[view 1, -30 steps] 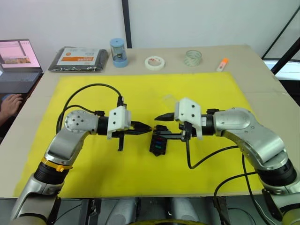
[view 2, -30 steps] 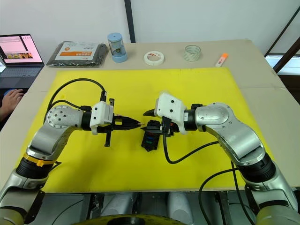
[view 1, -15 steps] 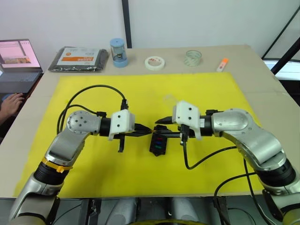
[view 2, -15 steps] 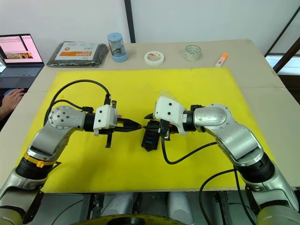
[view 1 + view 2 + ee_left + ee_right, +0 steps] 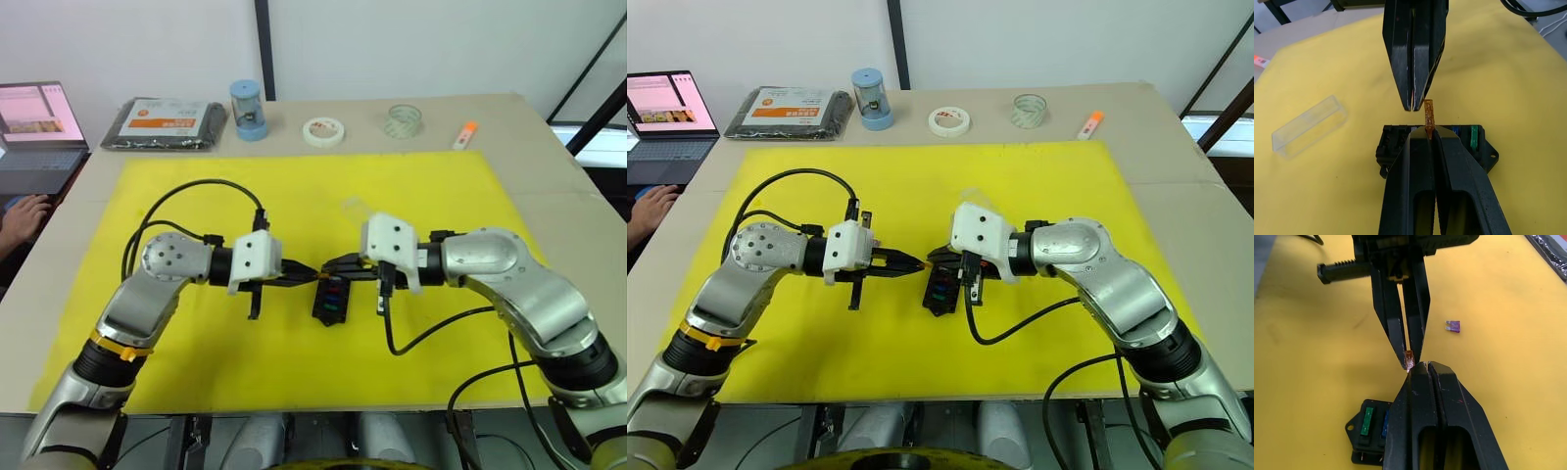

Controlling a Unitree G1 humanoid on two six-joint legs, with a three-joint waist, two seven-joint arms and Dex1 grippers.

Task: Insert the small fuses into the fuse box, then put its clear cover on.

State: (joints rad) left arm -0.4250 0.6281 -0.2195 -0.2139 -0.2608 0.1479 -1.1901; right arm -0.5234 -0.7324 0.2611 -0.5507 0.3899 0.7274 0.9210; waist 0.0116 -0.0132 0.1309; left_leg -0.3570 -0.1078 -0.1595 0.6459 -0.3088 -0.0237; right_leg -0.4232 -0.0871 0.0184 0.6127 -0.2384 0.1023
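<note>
Held over the fuse box (image 5: 1392, 145) on the yellow mat (image 5: 196, 343): one amber fuse (image 5: 1428, 112), pinched at one end by the closed fingers of the left gripper (image 5: 1430, 131), free end poking out past the fingertips. Facing it tip to tip, the right gripper (image 5: 1420, 366), fingers pressed together on nothing, tips touching or just beside the fuse's free end; impossible to tell which. Likely a handover or a regrip in mid-air before seating. To do it well: part the right fingers only enough to take the fuse by its plastic body, close squarely across the flat faces, and release on the left only once that pinch looks firm, since so small a piece can easily twist or drop. Then bring the blades straight down over an empty slot and press evenly, without tilting. Directly below the meeting fingertips, the box itself, with a green fuse (image 5: 1474, 137) and a blue fuse (image 5: 1456, 131) already seated side by side at one end, and the slots at the other end seemingly open. Loose on the mat near the left gripper, well apart from the box, a purple fuse (image 5: 1452, 326). Lying on its side on the mat near the box, the clear cover (image 5: 1309, 126), not yet fitted.
</note>
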